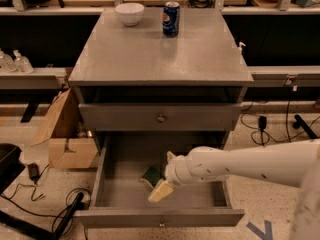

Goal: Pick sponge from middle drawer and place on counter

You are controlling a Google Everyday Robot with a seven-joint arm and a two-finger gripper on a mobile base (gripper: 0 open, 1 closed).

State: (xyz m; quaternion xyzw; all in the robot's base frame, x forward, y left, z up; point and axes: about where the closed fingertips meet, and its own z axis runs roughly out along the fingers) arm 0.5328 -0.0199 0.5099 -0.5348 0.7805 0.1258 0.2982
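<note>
The middle drawer (120, 216) is pulled out, showing its bare grey tray. The sponge (148, 174), dark green face up with a pale yellow edge, lies near the tray's middle. My gripper (160, 178) reaches in from the right on a white arm, low over the tray and right beside the sponge. Its cream fingers (160, 191) are spread, one in front of the sponge and one behind it. The gripper hides the sponge's right part. The counter (160, 54) is the grey cabinet top above.
A white bowl (129, 13) and a blue soda can (171, 18) stand at the counter's back edge. The upper drawer front (160, 118) is shut. A cardboard box (62, 136) sits left of the cabinet. Cables lie on the floor on both sides.
</note>
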